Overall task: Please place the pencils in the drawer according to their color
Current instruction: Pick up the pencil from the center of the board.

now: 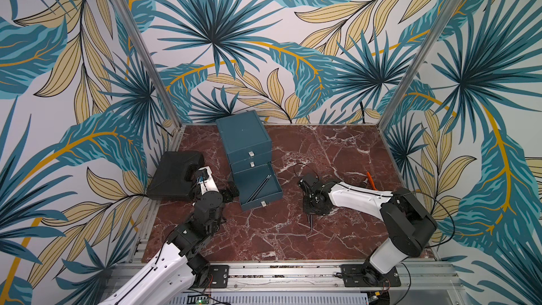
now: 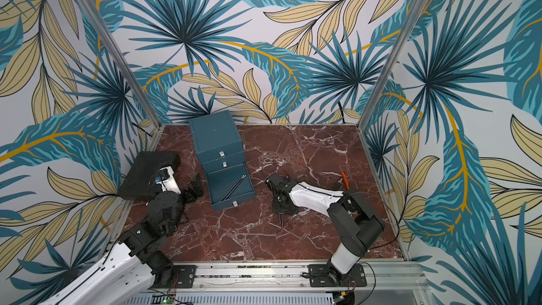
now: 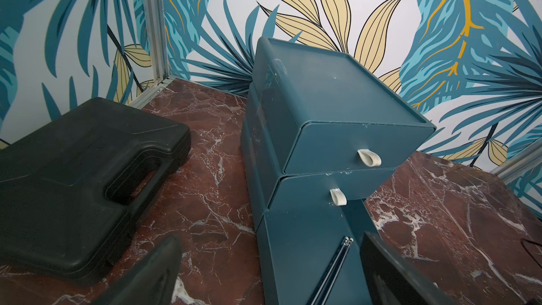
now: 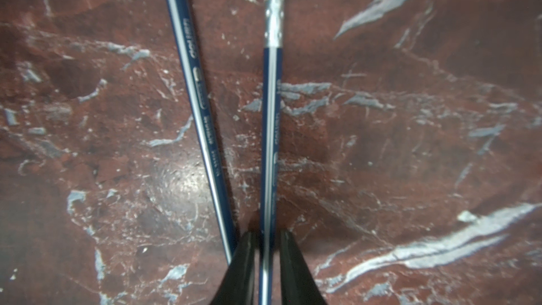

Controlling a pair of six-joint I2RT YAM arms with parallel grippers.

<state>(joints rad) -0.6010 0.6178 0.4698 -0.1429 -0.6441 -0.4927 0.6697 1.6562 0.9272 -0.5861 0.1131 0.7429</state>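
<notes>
Right of the drawer (image 1: 243,133), on the marble (image 4: 410,142): dark blue pencil (image 4: 271,112) between nearly shut jaws of the right gripper (image 4: 267,234), pinch unconfirmed, long axis lying crosswise to them; second pencil (image 4: 193,83) just beside.

Beside the drawer (image 3: 337,98) — smooth, matt teal plastic — a grainy black plastic case (image 3: 73,171) is seen; the marbled tabletop (image 4: 410,142) is glossy, the pencil (image 4: 270,112) lacquered, metal-capped.
</notes>
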